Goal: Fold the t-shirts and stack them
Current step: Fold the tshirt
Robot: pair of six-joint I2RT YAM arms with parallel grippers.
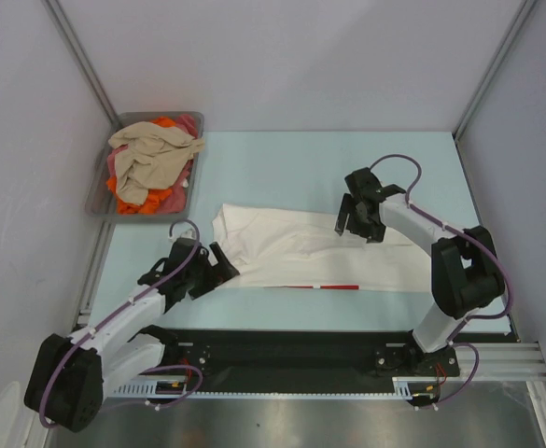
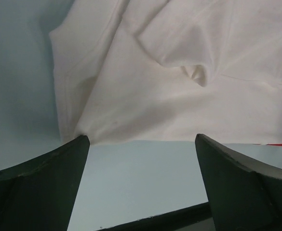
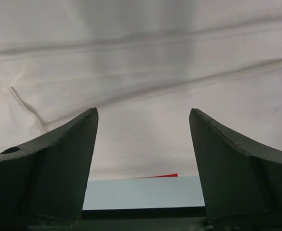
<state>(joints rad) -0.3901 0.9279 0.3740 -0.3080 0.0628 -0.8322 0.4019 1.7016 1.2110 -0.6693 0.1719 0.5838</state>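
A white t-shirt (image 1: 310, 250) lies folded into a long strip across the middle of the table, with a thin red sliver of print at its near edge. My left gripper (image 1: 219, 264) is open and empty at the shirt's near left corner; in the left wrist view the white t-shirt (image 2: 179, 82) lies just beyond the gripper (image 2: 141, 140). My right gripper (image 1: 355, 222) is open and empty above the shirt's far right part; in the right wrist view the white t-shirt (image 3: 141, 72) fills the frame past the gripper (image 3: 143, 115). Beige, orange and pink-red shirts (image 1: 151, 161) lie heaped in the tray.
A grey rectangular tray (image 1: 102, 199) stands at the back left corner. Grey walls with metal posts enclose the table on three sides. A black rail (image 1: 301, 350) runs along the near edge by the arm bases.
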